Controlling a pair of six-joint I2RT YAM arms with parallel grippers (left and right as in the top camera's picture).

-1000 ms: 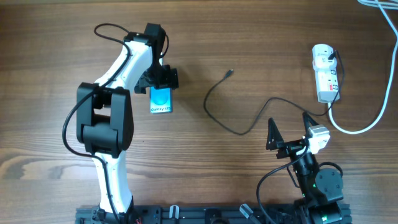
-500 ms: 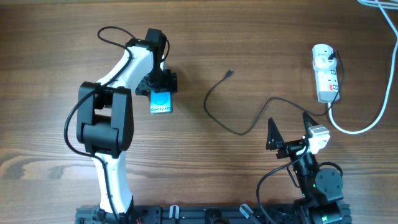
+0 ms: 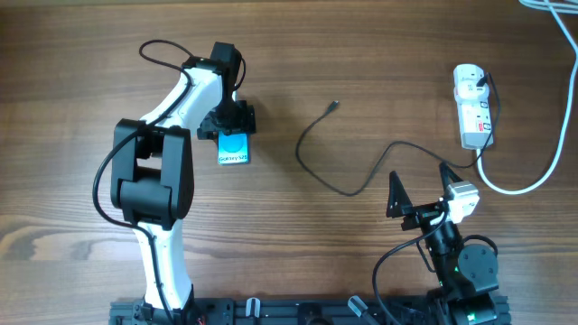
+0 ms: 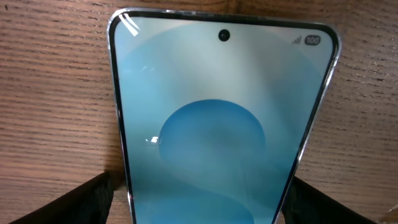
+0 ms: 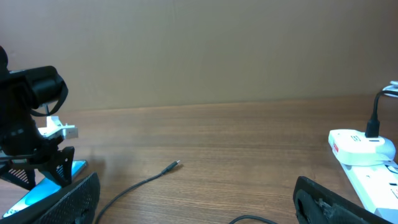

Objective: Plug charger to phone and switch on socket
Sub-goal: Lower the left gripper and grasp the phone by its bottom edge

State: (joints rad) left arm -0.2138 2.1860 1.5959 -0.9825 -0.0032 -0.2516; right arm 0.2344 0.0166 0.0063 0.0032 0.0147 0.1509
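Observation:
The phone (image 3: 234, 148) lies flat on the wooden table, cyan screen up, and fills the left wrist view (image 4: 217, 118). My left gripper (image 3: 235, 122) is low over its far end, open, with a finger on each side of it (image 4: 199, 202); a small gap shows at the left finger. The charger is a thin black cable (image 3: 312, 167) lying loose, its plug tip (image 3: 335, 106) free on the table mid-way, also in the right wrist view (image 5: 174, 165). The socket (image 3: 473, 106) lies at the far right (image 5: 367, 149). My right gripper (image 3: 421, 183) is open and empty near the front (image 5: 199, 199).
The socket's thick white lead (image 3: 533, 181) loops along the right edge. The black cable's other end is plugged into the socket's top (image 3: 488, 83). The left arm's body (image 3: 153, 171) stands at the left. Bare wood lies between the phone and the cable tip.
My left gripper has shifted slightly down and settled around the phone's far end. The phone, cable and right arm have not moved.

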